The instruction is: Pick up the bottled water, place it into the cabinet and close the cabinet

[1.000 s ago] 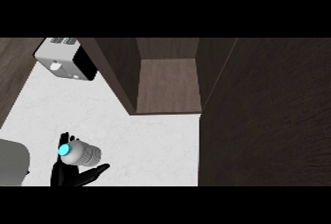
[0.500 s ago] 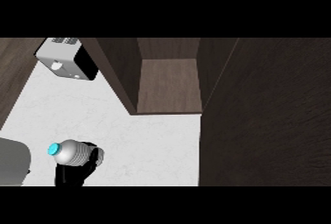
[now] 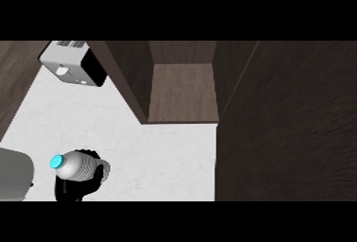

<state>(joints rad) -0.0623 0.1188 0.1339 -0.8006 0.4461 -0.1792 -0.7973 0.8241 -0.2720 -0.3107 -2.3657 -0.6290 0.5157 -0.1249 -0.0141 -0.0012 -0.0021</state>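
Currently the ribbed clear water bottle with cyan cap sits lower left, long axis roughly left-right across the view, cap tipped left. A black hand curls round it from below; which hand, can't tell. Open dark-wood cabinet upper centre, its door right, white toaster upper left. Since the earlier frame, the bottle has barely moved.

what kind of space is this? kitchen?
Most likely a kitchen counter: a white speckled countertop, an open dark wood cabinet standing on it, and a toaster at the back left. The left hand holds a water bottle.
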